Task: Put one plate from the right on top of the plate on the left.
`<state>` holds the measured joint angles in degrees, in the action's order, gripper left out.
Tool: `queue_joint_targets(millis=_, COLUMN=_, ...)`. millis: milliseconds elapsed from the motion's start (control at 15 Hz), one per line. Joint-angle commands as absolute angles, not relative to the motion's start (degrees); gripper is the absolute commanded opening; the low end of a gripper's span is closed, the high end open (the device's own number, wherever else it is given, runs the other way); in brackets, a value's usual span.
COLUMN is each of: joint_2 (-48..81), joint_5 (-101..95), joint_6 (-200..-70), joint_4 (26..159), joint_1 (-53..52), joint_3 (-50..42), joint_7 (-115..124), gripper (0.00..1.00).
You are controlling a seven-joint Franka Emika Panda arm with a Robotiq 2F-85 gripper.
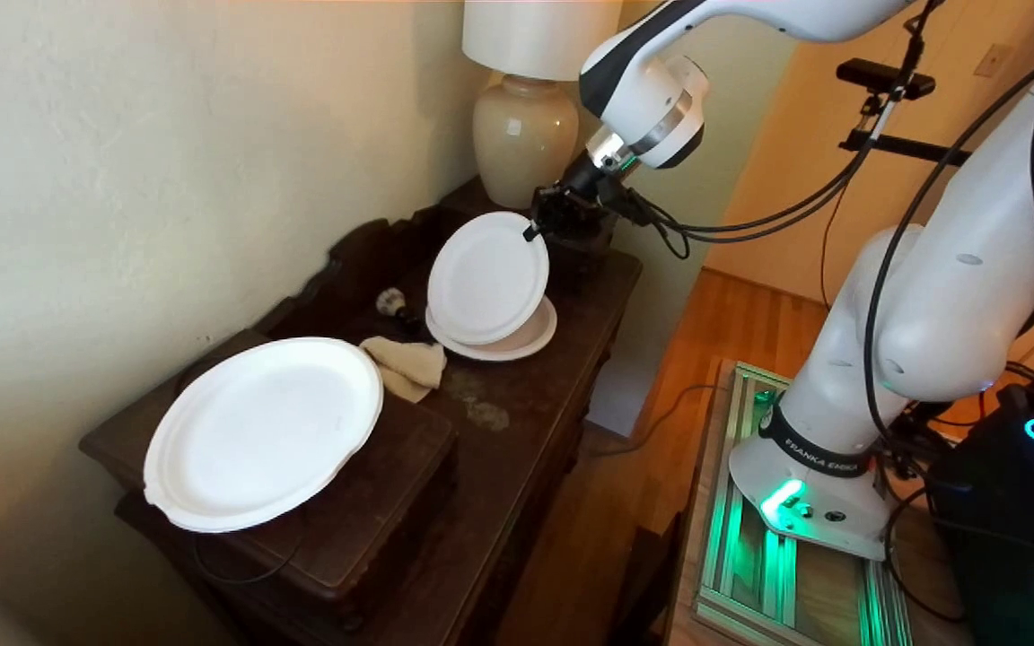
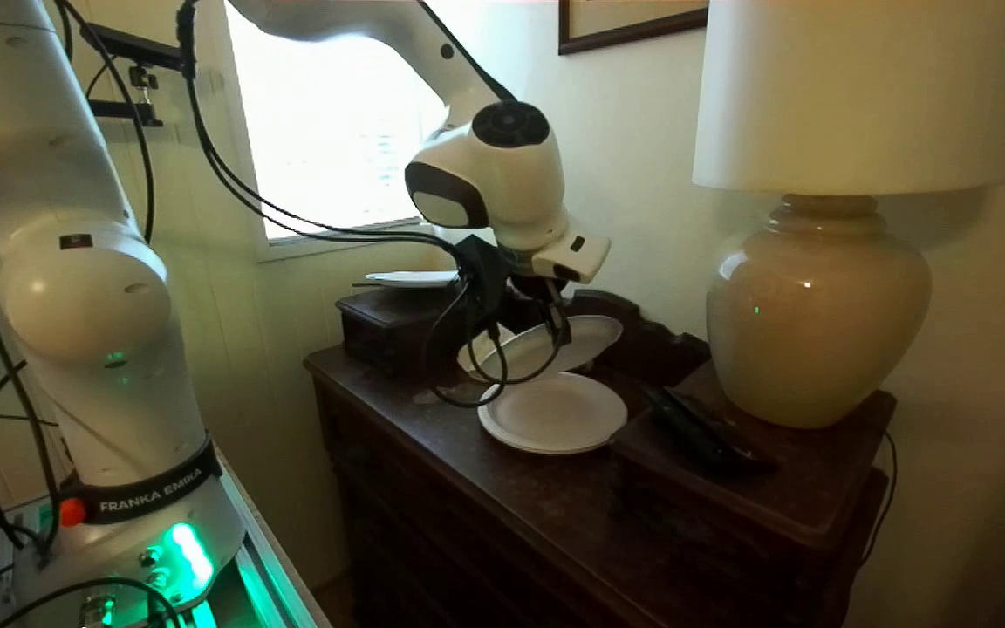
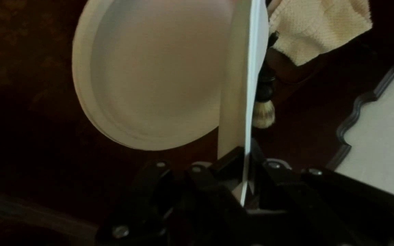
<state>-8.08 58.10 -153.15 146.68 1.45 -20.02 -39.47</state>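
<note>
My gripper [image 1: 532, 231] is shut on the rim of a white plate [image 1: 488, 278] and holds it steeply tilted. In the wrist view the held plate [image 3: 237, 85] stands nearly edge-on between the fingertips [image 3: 246, 160]. It also shows in an exterior view [image 2: 590, 336]. Below it another white plate [image 1: 530, 339] lies flat on the dresser; it also shows in an exterior view [image 2: 555, 414] and in the wrist view [image 3: 159, 75]. I cannot tell whether it is one plate or a stack. A larger white plate [image 1: 266, 431] lies on the raised left box; its edge shows in an exterior view [image 2: 415, 278].
The dark dresser [image 1: 490, 449] has raised boxes at both ends. A beige cloth [image 1: 414, 363] and a shaving brush [image 1: 394, 305] lie between the plates, near the wall. A lamp [image 2: 816, 305] and a dark object [image 2: 703, 432] are on the right box.
</note>
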Motion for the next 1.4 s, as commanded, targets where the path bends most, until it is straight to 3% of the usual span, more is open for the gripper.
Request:
queue_joint_targets(millis=0, joint_2=-15.00, joint_5=58.94, joint_6=-151.30, joint_4=149.40, joint_1=1.23, joint_3=-20.04, joint_7=-41.80, gripper=0.01)
queue_joint_targets(millis=867, joint_2=-25.46, joint_5=83.16, joint_6=-142.76, joint_4=149.31, joint_1=-8.18, joint_3=-20.59, joint_7=-51.72, gripper=0.01)
queue_joint_targets(millis=1333, joint_2=-22.78, joint_5=86.93, joint_6=-119.61, joint_4=147.08, joint_1=-1.32, joint_3=-10.86, joint_7=-50.97, gripper=0.01)
